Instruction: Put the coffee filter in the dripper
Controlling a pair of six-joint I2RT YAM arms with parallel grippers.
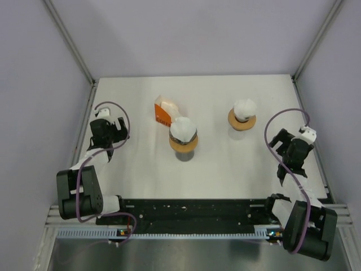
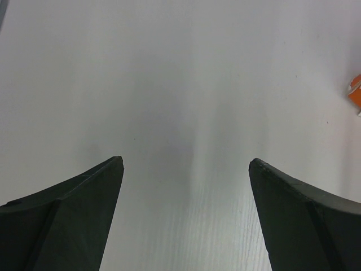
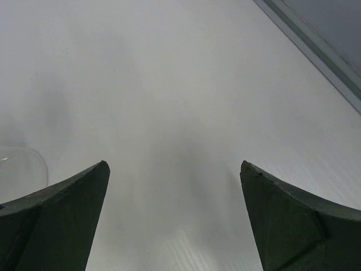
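Observation:
Two drippers with wooden collars stand on the white table. One dripper [image 1: 183, 138] is at the middle with a white coffee filter [image 1: 183, 129] sitting in its top. The other dripper [image 1: 242, 119] is at the back right with a white filter [image 1: 245, 108] in it. An orange filter packet [image 1: 163, 112] lies behind the middle dripper; its edge shows in the left wrist view [image 2: 355, 90]. My left gripper [image 1: 120, 131] [image 2: 186, 161] is open and empty at the far left. My right gripper [image 1: 278, 143] [image 3: 175, 164] is open and empty at the right.
A clear glass edge [image 3: 20, 169] shows at the left of the right wrist view. The table's metal rim [image 3: 316, 48] runs along the right side. Grey enclosure walls stand round the table [image 1: 220, 164].

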